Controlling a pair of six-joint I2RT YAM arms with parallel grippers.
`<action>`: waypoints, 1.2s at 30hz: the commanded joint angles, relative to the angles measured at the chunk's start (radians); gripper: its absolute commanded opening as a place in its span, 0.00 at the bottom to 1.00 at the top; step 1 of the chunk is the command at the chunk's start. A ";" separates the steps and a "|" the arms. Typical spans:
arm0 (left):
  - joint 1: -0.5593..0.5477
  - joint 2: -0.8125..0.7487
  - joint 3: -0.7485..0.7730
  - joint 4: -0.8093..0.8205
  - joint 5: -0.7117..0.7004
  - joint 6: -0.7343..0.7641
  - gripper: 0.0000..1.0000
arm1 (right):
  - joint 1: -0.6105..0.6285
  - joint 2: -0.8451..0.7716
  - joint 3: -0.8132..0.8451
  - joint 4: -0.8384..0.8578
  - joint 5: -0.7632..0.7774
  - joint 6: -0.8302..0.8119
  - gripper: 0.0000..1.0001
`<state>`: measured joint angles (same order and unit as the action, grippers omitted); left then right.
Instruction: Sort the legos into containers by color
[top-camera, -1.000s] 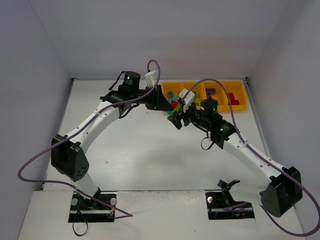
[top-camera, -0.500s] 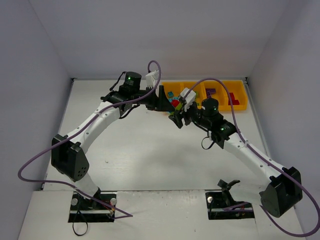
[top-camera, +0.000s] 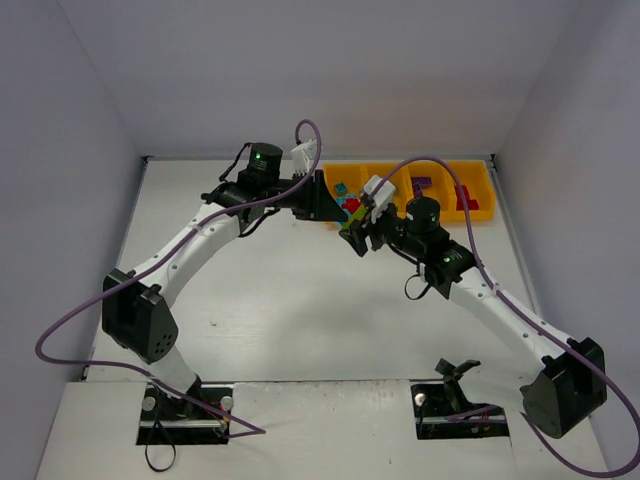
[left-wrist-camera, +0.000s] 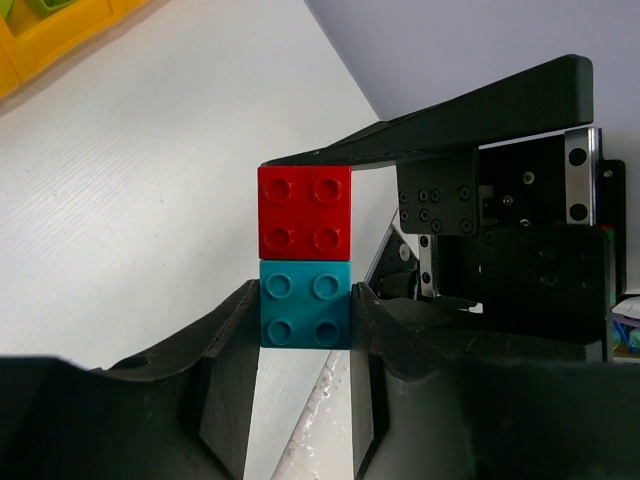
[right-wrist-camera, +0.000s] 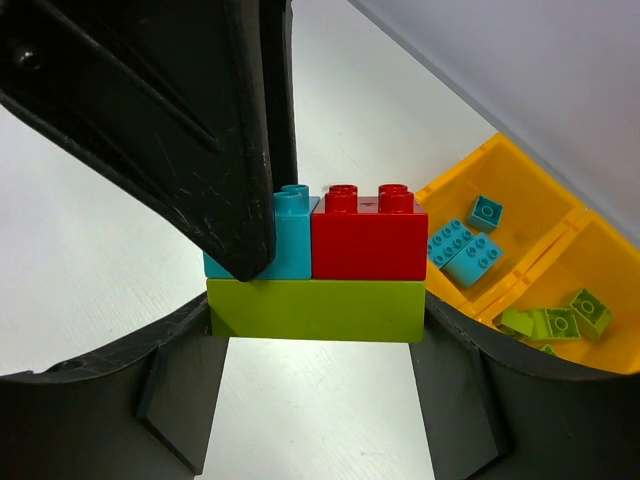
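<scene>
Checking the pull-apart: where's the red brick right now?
Right wrist view, centre: the red brick sits on the lime brick clamped in the right tool, beside the teal brick that the left tool grips.

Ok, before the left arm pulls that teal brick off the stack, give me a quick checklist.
1. Left gripper clamped on the teal brick: ok.
2. Right gripper gripping the lime green brick at both ends: ok.
3. Red brick outside the left grip: ok.
4. Orange-yellow tray compartment with loose teal bricks in sight: ok.
5. Stack lifted off the table: ok.
</scene>
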<state>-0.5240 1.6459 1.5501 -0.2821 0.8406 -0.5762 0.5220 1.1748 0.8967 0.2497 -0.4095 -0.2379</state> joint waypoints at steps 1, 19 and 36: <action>0.001 -0.066 0.016 0.092 0.028 -0.010 0.20 | -0.008 -0.033 0.002 0.079 -0.008 0.003 0.00; 0.051 -0.048 0.143 0.015 0.054 0.022 0.00 | -0.036 -0.168 -0.173 0.016 0.061 0.051 0.00; 0.053 0.429 0.563 -0.052 -0.512 0.236 0.06 | -0.039 -0.210 -0.130 -0.050 0.094 0.069 0.00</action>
<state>-0.4717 2.0285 2.0136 -0.3695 0.4545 -0.3946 0.4904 0.9859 0.7094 0.1585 -0.3286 -0.1806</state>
